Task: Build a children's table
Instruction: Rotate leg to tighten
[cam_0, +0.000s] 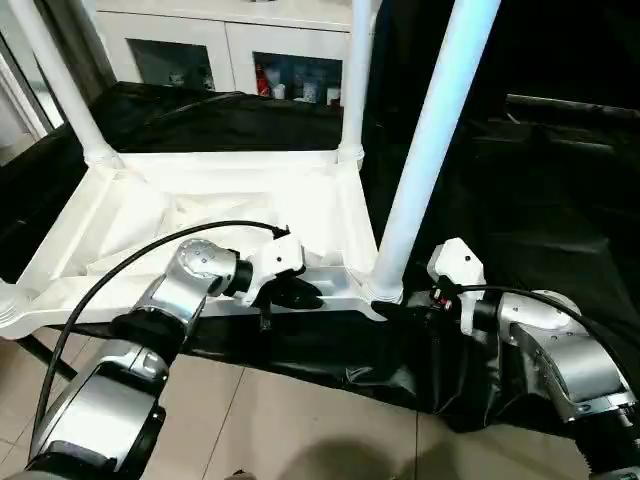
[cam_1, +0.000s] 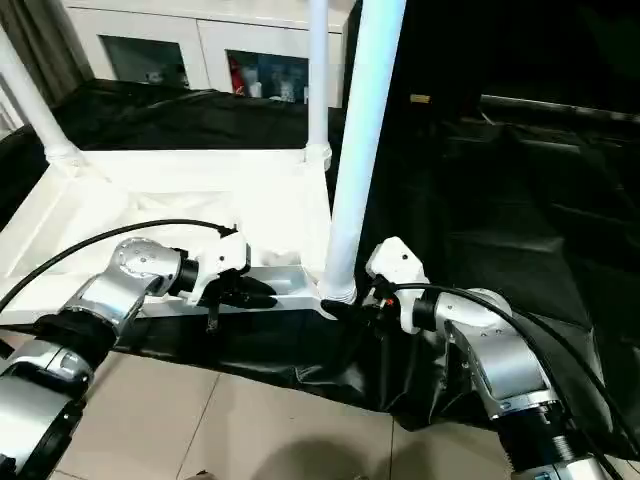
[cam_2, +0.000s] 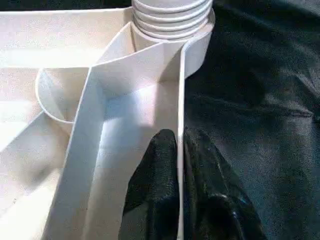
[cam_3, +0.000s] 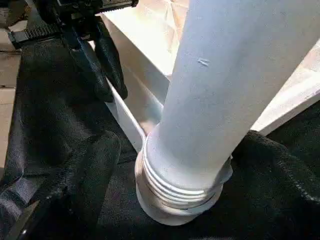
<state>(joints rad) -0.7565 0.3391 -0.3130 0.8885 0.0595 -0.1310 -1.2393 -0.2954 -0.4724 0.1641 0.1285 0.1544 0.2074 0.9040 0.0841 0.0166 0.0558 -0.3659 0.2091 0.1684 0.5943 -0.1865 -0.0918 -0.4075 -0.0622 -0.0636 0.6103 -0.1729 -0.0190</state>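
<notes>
Three white legs stand upright in the corner sockets of the upturned table top (cam_0: 200, 215), seen from the head views: far-left leg (cam_0: 60, 85), far-right leg (cam_0: 358, 70), near-right leg (cam_0: 432, 140). The top lies ribbed side up on a black cloth (cam_0: 520, 190); behind it stands a white cabinet (cam_0: 240, 45) with glass doors. The left gripper (cam_0: 292, 293) sits at the top's near rim, just left of the near-right leg's base. The right gripper (cam_1: 368, 296) sits just right of that same base, low above the cloth. Tiled floor (cam_0: 300, 430) runs along the near edge.

Left wrist view: two black fingers (cam_2: 150, 195) are pressed nearly together with the thin upright rim wall (cam_2: 180, 100) of the table top pinched between them, one finger inside the rib compartment, the other outside over the cloth. Further along the rim, the threaded end of the near-right leg sits in its round socket (cam_2: 197, 47).

Right wrist view: the near-right leg rises from its socket with several thread rings exposed above the collar. One black finger (cam_3: 90, 175) of the right gripper hovers on each side of the socket above the cloth, apart from the leg; the fingers stand spread wide and hold nothing. Beyond, the left gripper's fingers clamp the rim.
</notes>
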